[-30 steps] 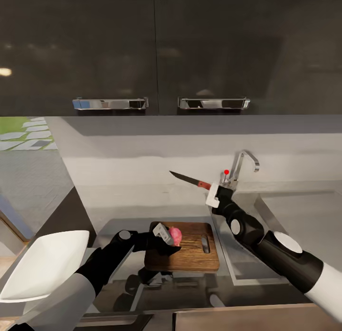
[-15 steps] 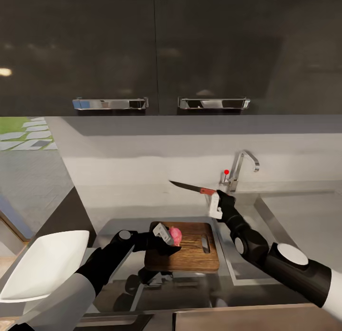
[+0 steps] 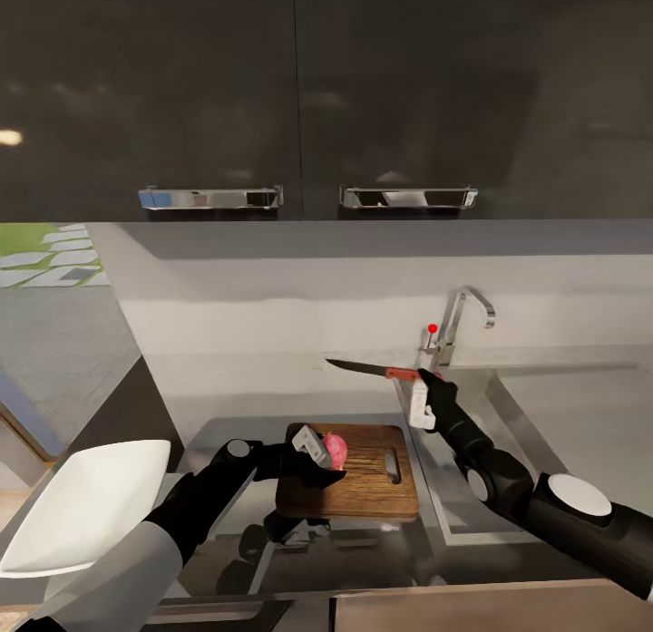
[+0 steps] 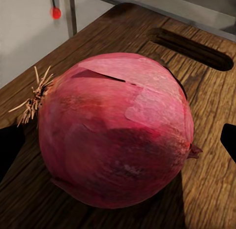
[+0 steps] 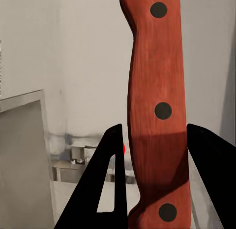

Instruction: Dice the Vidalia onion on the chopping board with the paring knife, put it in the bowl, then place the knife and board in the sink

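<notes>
We note the grey tabletop [image 3: 227,425]: chopping board [image 3: 363,487] lying flat, sink [image 3: 472,514] at its 3 o'clock.

**Right arm lowered; knife levelled**

Right gripper [image 3: 419,384], closed on the knife [image 3: 374,371] handle, has dropped and eased slightly toward the sink side since 1.0 s ago. Blade, earlier slanting up-left, now lies near horizontal, tip lower, above the board's [image 3: 363,487] far edge. Forearm sits lower in the head view.

The onion [image 3: 335,449] sits on the chopping board [image 3: 363,482], left of the sink [image 3: 508,405]; paring knife [image 3: 376,371] above.
</notes>
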`<state>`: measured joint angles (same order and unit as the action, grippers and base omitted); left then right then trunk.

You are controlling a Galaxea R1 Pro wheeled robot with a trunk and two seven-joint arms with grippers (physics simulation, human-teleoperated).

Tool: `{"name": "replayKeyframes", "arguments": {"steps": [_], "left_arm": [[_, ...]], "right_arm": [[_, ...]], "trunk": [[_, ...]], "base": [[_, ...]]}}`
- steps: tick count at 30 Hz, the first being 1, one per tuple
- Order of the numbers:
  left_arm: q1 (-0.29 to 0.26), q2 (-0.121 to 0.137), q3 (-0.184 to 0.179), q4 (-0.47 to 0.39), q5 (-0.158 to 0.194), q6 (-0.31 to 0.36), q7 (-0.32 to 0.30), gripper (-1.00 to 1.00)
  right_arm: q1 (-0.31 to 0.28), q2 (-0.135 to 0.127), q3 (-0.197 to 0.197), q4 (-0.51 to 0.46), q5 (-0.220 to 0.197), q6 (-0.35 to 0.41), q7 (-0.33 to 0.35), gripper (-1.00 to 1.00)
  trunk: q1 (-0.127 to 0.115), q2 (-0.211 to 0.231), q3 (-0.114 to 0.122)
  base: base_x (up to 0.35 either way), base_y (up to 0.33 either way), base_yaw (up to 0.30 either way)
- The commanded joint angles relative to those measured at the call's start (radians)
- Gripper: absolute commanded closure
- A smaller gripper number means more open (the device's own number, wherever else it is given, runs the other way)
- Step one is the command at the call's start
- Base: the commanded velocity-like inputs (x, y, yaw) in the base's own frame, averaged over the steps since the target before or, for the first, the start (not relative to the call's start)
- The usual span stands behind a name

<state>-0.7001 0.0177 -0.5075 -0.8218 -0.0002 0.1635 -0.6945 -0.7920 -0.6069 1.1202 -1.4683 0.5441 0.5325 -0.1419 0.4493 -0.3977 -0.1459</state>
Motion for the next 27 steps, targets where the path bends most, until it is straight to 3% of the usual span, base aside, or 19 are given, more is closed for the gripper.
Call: {"name": "replayKeyframes", "arguments": {"steps": [1, 5, 16, 21, 27], "left_arm": [[-0.001, 0.001, -0.001, -0.002, 0.000, 0.007, -0.002, -1.00], [-0.001, 0.001, -0.002, -0.002, 0.000, 0.007, -0.002, -1.00], [-0.001, -0.001, -0.002, -0.002, 0.000, 0.007, -0.002, -1.00], [-0.001, -0.001, -0.002, -0.002, 0.000, 0.007, -0.002, -1.00], [-0.001, -0.001, -0.002, -0.002, 0.000, 0.007, -0.002, -1.00]], "right_arm": [[-0.003, -0.005, 0.021, -0.001, 0.005, 0.007, -0.019, 1.00], [-0.003, -0.012, 0.059, 0.000, 0.005, 0.004, -0.057, 1.00], [-0.003, -0.014, 0.092, 0.006, 0.005, 0.004, -0.078, 1.00], [-0.003, -0.014, 0.127, 0.034, 0.005, 0.003, -0.128, 1.00], [-0.003, -0.014, 0.134, 0.064, 0.005, 0.003, -0.142, 1.00]], "trunk": [[0.001, -0.002, -0.002], [0.001, -0.002, -0.002], [0.001, -0.002, -0.002], [0.001, -0.002, -0.002], [0.001, -0.002, -0.002]], "base": [[0.000, 0.000, 0.000], [0.000, 0.000, 0.000], [0.000, 0.000, 0.000], [0.000, 0.000, 0.000], [0.000, 0.000, 0.000]]}}
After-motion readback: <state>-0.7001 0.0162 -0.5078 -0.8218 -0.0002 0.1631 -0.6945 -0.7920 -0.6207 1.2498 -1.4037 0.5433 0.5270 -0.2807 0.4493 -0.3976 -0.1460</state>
